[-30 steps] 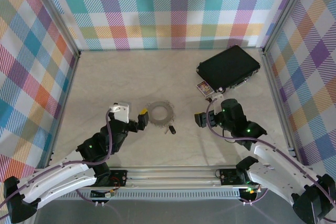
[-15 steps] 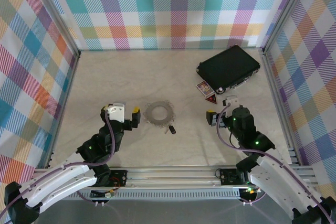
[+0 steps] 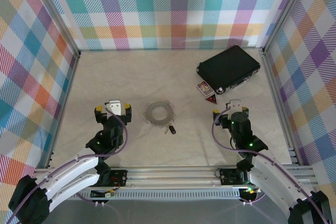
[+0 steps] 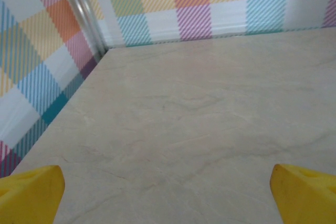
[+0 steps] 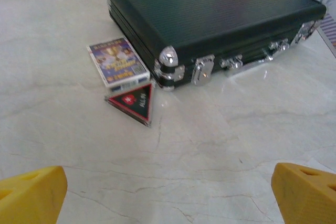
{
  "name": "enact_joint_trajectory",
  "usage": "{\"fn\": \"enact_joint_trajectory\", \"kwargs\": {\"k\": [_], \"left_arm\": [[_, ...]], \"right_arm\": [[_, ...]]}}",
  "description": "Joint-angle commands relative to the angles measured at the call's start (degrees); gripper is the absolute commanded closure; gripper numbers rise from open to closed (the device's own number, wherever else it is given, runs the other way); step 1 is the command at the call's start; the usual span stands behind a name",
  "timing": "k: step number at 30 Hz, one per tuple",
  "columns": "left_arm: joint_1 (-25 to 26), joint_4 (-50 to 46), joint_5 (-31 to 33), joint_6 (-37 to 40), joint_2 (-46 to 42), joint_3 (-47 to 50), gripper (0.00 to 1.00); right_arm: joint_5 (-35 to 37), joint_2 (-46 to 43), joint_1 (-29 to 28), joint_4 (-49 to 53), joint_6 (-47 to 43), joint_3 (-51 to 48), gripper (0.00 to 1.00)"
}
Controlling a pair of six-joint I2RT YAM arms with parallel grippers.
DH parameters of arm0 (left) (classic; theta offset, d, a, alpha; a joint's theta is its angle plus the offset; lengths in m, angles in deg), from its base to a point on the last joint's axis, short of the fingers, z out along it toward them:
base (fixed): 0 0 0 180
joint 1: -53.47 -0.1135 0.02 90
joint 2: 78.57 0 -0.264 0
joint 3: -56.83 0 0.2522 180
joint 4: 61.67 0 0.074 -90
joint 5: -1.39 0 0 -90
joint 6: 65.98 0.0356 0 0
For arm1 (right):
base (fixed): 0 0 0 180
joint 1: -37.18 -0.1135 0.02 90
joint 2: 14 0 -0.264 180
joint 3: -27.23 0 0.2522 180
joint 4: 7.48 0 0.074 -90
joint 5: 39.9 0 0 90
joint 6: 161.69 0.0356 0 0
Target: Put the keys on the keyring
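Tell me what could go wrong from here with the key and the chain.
1. The key is tiny and lies flat on the table, close beside the chain; wide-open fingers may push it away or snag the chain too.
2. The chain lies in a flat coil; lifting it may unwind it and sweep the key aside.
3. The right gripper sits near the triangle tag and card box; a swing could knock them.

Bright even light, faint soft shadows, wrist views slightly blurred
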Motion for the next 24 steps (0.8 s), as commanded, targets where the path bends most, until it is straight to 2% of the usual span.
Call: {"fn": "enact_joint_trajectory", "kwargs": {"k": [1,7,15,24], "left_arm": [[-3.3,7.2,-0.3,0.9,2.4,2.2,0.00],[-9.4,14.0,-4.5,-0.8,9.3,4.1,0.00],[-14.2,23.4,-7.4,-0.3,17.5,3.9,0.00],[-20.9,32.0,-15.2,-1.7,26.4,2.0,0.00]], "right_arm": [[-1.1,1.7,1.7,-7.6,-2.5,-2.0,0.01],[-2.1,6.0,3.3,-12.7,-4.1,-2.9,0.01],[-2.5,10.8,5.0,-22.5,-6.1,-4.2,0.01],[-5.6,21.3,8.2,-33.7,-6.6,-3.0,0.01]]}}
